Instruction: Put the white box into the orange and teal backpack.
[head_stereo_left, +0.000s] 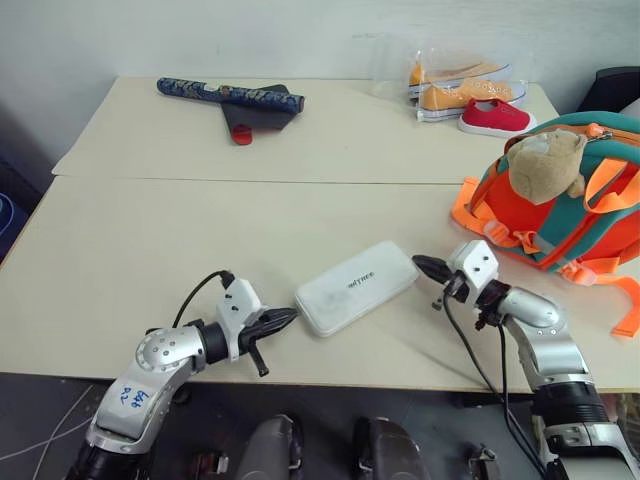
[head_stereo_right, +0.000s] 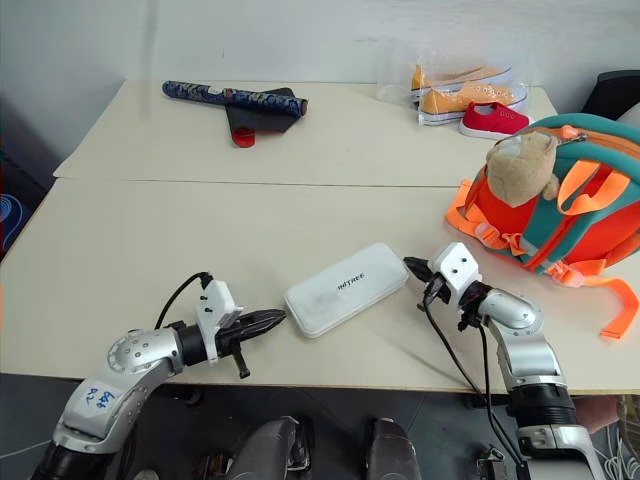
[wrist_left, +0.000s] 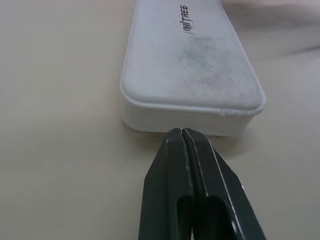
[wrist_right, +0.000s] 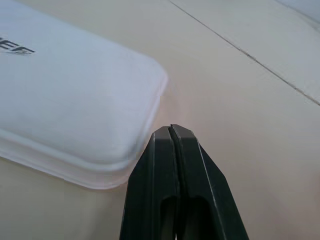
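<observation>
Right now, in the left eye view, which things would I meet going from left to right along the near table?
Left gripper with shut jaws → flat white rectangular box with grey lettering → right gripper with shut jaws → small orange and teal backpack carrying a tan plush animal.
</observation>
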